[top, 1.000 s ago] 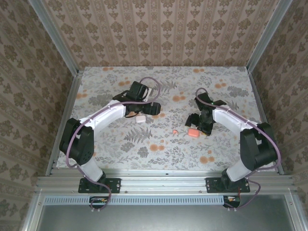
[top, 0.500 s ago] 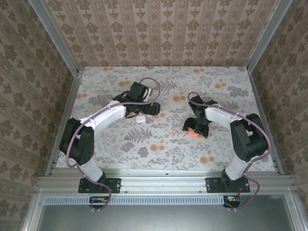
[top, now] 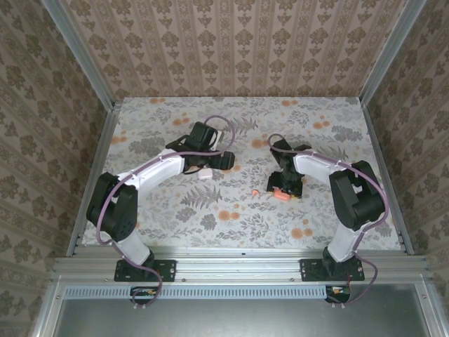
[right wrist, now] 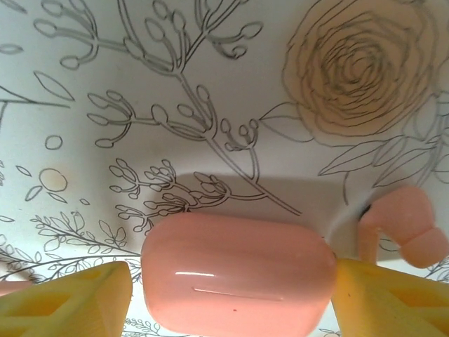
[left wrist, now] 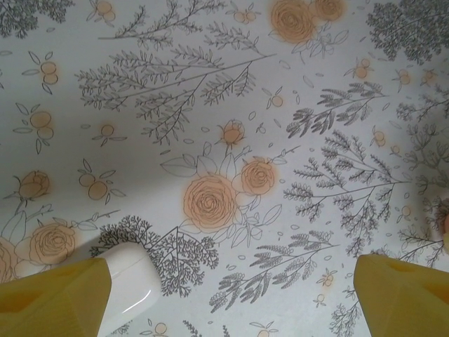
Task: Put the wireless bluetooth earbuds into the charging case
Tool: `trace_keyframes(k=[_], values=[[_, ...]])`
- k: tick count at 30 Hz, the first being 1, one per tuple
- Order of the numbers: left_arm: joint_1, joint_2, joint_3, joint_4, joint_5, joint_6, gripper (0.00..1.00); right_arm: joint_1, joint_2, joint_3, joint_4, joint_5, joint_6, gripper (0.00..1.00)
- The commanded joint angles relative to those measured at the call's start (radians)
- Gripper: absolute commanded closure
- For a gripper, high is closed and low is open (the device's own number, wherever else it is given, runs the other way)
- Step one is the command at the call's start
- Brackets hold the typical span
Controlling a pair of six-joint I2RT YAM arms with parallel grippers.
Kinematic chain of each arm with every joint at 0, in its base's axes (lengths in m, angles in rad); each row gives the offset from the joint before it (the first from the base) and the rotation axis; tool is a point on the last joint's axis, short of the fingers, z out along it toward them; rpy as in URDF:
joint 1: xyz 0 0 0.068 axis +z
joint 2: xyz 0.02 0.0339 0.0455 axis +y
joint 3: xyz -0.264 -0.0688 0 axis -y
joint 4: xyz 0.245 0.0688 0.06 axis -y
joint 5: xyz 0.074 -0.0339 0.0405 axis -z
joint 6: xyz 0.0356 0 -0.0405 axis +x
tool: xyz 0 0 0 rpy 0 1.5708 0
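With jaws flanking the pink case [right wrist: 238, 270], contact unclear, the right gripper [right wrist: 230, 289] should close squarely, clear of the earbud [right wrist: 412, 225]; the left gripper [left wrist: 231, 281] gapes wide.

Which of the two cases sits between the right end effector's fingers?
The coral-pink case, lying between the right end effector's yellow fingers; the white case lies apart, farther left.

Bright even light, soft shadows, mild blur.
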Motion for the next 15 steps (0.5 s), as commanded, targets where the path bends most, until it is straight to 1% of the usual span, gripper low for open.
trace_keyframes(k=[1,3,8,11,15], values=[[-0.004,-0.053,-0.031,0.005,-0.016,-0.011,0.09,0.029,0.038,0.036,-0.080,0.056,-0.027,0.27],[-0.004,-0.063,-0.050,0.014,-0.018,-0.015,0.09,0.042,0.042,0.046,-0.099,0.088,-0.031,0.32],[-0.004,-0.076,-0.079,0.040,-0.015,-0.028,0.09,0.050,0.017,0.038,-0.088,0.107,-0.034,0.37],[-0.004,-0.078,-0.090,0.064,0.001,-0.036,0.10,0.050,-0.032,0.010,-0.050,0.096,-0.025,0.38],[-0.004,-0.097,-0.130,0.147,0.033,-0.050,0.11,0.051,-0.141,-0.051,0.040,0.053,-0.004,0.41]])
